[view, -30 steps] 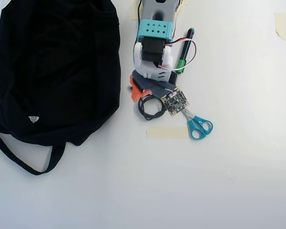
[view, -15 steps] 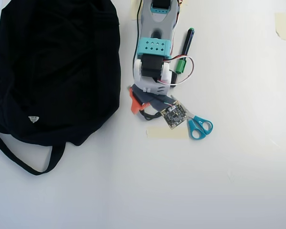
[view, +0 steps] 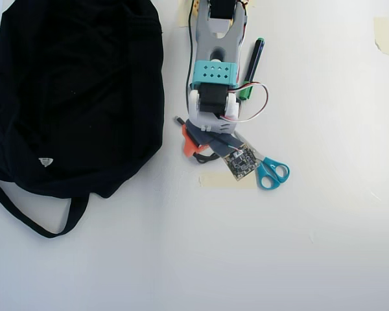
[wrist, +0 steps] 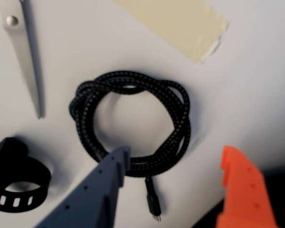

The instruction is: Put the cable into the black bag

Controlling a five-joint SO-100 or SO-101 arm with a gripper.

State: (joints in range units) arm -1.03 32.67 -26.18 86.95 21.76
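In the wrist view the tool (wrist: pixel 173 166) enters from the bottom of the frame with its fingers spread: a grey-blue finger at lower centre and an orange finger at lower right. Neither is closed on anything. The lower arc of the cable (wrist: pixel 133 121), a braided black coil with a short plug end, lies on the white bench (wrist: pixel 256 71) between the two fingers, in the middle of the frame. In the overhead view the arm covers the cable, just right of the black bag (view: pixel 71 97), which fills the upper left of that frame and lies beside the arm.

By the look of it, the task is at its start. The cable has not yet been gripped or lifted, and the carry to the bag is still to come.

Counted: one cable, one bag, one pair of blue-handled scissors (view: pixel 271 172), one green-capped pen (view: pixel 251 65), one small black ring (wrist: pixel 16 187), and three pieces of beige tape (view: pixel 227 179).
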